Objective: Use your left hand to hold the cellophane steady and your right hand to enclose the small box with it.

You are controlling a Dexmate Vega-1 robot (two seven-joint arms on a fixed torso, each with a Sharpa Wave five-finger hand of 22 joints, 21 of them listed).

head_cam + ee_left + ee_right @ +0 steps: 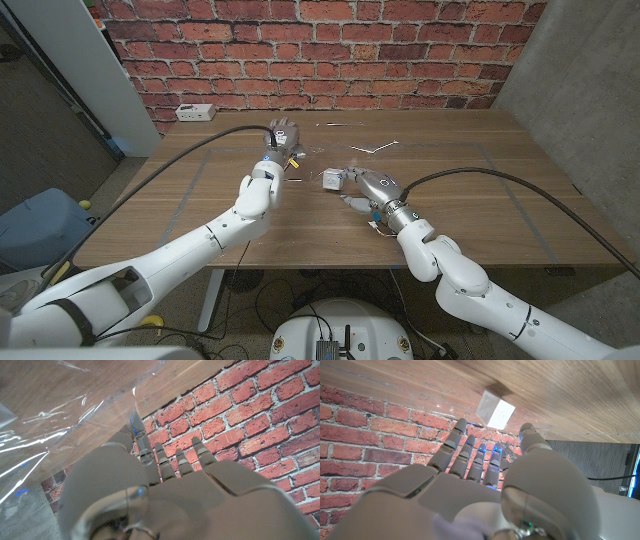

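I see even, soft indoor light on the table (470,215), with faint shadows. Glare streaks the cellophane (60,435) in the left wrist view. Both wrist views blur on the near hands; the head view bends at its edges.

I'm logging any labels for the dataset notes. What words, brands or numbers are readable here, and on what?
None can be read.
Small box: its white faces show no print.
White object at the table's far left edge: any marks are too small to read.
Cellophane: clear, no print.
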